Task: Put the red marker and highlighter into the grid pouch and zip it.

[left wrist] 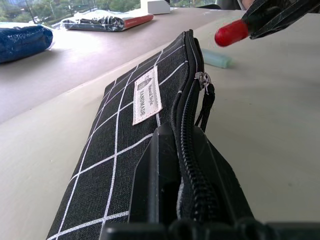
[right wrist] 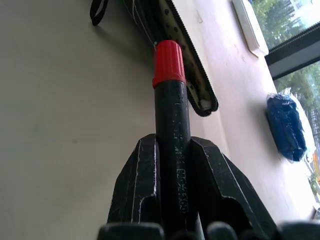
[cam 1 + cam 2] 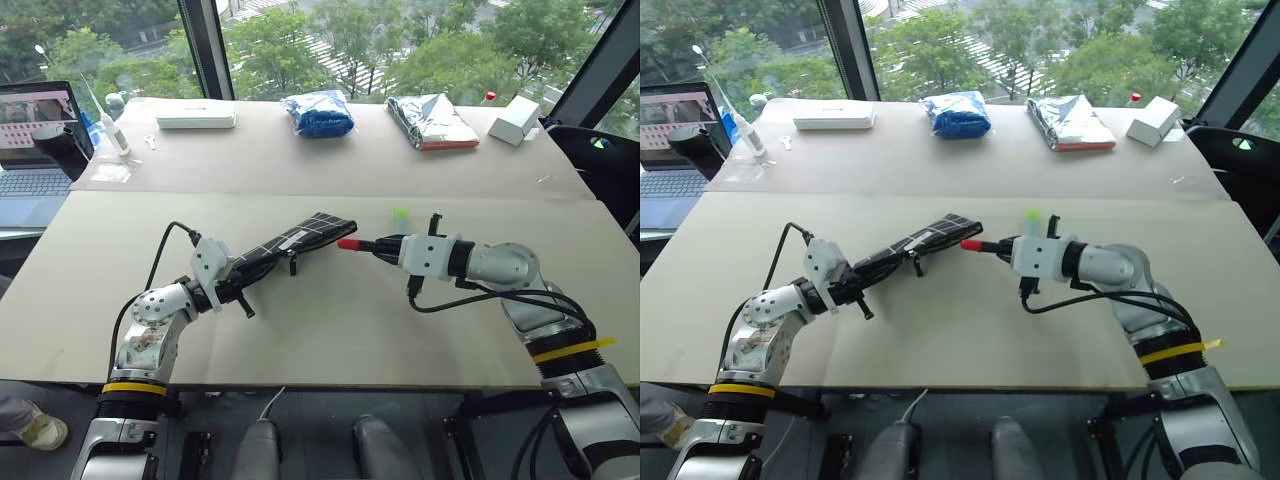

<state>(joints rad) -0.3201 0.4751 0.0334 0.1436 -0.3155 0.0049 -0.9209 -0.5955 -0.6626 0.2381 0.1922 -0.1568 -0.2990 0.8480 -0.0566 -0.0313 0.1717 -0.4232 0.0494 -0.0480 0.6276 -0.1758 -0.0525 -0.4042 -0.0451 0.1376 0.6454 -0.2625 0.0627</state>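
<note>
Right wrist view: right hand (image 2: 172, 185) is clamped on the marker (image 2: 170, 90), red cap forward and aimed at the pouch (image 3: 290, 245) mouth, probably lined up for insertion. Left hand (image 1: 175, 200) is pinched shut on the pouch's near end, holding it off the tabletop (image 3: 330, 330), zipper open toward the marker. Cap sits just short of the opening; highlighter (image 3: 400, 216) lies on the tabletop just beyond the right hand.

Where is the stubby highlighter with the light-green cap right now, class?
In the left eye view, the stubby pale highlighter with the light-green cap lies on the beige table, just behind the right gripper and right of the black grid fabric pouch.
</note>
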